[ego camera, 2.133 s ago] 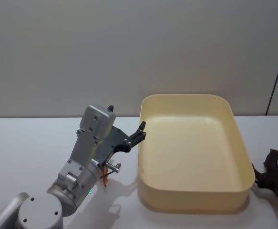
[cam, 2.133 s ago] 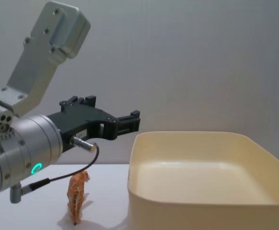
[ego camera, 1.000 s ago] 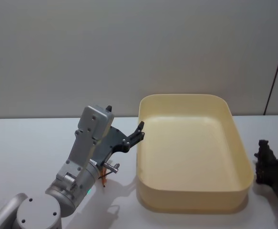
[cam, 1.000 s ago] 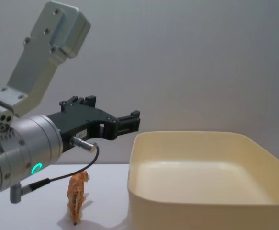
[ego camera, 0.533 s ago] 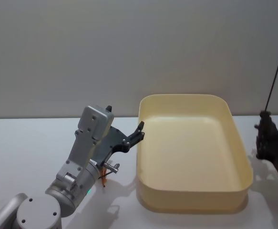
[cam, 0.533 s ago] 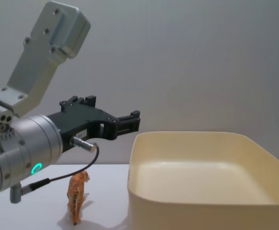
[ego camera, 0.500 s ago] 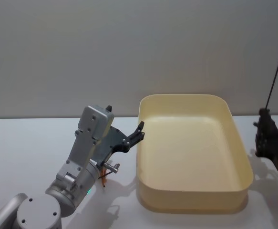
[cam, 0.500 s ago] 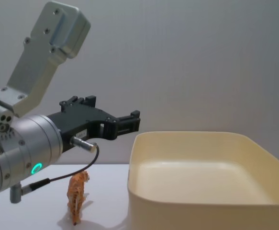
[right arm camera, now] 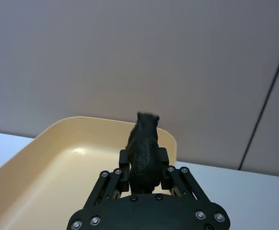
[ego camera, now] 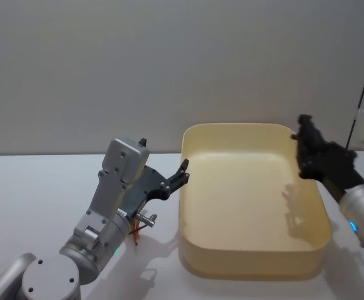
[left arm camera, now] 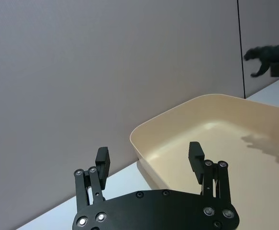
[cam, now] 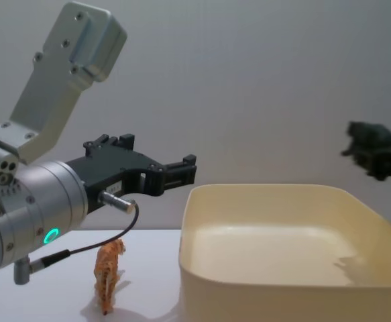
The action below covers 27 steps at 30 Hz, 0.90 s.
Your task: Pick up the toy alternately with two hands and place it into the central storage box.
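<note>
White table (ego camera: 32, 200). Large cream-yellow rectangular plastic storage box (ego camera: 250, 262) at centre. Thick silver left arm (cam: 34, 208) with green ring light, left of box. Left gripper (left arm camera: 149, 155) raised by box's left rim, fingers spread wide, empty. Right gripper (right arm camera: 143, 165) raised over box's far right corner, clamped on small black toy panther (right arm camera: 144, 136), head pointing beyond fingertips. Small orange toy tiger (cam: 108, 272) upright on table, left of box, below left gripper.

Head view high, looking down on the storage box (ego camera: 253, 262) centre-right, chest view low and side-on, same box lower right, wrist views close behind left gripper (left arm camera: 149, 154) and right gripper (right arm camera: 144, 158), facing that box
</note>
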Tool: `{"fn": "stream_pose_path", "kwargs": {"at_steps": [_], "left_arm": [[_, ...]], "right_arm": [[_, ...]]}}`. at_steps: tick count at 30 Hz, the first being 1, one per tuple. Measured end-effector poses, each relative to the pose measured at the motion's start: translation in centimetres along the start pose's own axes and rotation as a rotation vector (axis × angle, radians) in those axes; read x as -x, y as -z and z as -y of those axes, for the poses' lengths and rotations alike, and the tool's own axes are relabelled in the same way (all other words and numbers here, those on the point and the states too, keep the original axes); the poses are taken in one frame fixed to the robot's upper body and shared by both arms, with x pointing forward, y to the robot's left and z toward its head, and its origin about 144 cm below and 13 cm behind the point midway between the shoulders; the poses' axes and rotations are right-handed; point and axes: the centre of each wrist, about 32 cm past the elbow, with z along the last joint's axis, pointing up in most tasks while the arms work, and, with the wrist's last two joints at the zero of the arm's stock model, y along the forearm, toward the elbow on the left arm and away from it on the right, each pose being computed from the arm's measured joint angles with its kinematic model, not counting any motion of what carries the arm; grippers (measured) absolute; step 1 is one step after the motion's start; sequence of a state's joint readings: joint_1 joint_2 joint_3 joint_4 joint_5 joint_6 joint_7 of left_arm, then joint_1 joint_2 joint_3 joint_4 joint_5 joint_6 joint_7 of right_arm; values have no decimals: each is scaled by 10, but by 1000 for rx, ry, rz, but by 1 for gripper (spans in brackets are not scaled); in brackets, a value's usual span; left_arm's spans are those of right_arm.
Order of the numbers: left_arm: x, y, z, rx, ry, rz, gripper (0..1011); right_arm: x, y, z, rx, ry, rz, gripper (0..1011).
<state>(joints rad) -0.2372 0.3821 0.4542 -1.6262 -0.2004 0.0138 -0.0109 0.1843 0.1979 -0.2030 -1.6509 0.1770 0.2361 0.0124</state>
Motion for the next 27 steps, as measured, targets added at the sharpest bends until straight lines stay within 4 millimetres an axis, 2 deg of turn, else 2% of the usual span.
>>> {"fn": "stream_pose_path", "kwargs": {"at_steps": [2, 3, 5, 7, 10, 13, 21, 24, 27], "left_arm": [[0, 0, 0, 0, 0, 0, 1002], [0, 0, 0, 0, 0, 0, 1001], [0, 0, 0, 0, 0, 0, 1001], [0, 0, 0, 0, 0, 0, 1001], [0, 0, 0, 0, 0, 0, 1001], [0, 0, 0, 0, 0, 0, 1002], [0, 0, 0, 0, 0, 0, 1001], [0, 0, 0, 0, 0, 0, 1001], [0, 0, 0, 0, 0, 0, 1001]], "right_arm": [[4, -3, -9, 8, -32, -6, 367], [4, -3, -9, 8, -32, -6, 367], [7, -5, -14, 13, -51, -11, 454], [8, -6, -17, 16, -62, -13, 498], [11, -9, -22, 20, -84, -17, 622], [12, -10, -24, 22, -94, -18, 683], [7, -9, -21, 20, -76, -15, 936], [1, -8, -15, 18, -51, -15, 1001], [-5, -7, -9, 12, -23, -17, 1001]]}}
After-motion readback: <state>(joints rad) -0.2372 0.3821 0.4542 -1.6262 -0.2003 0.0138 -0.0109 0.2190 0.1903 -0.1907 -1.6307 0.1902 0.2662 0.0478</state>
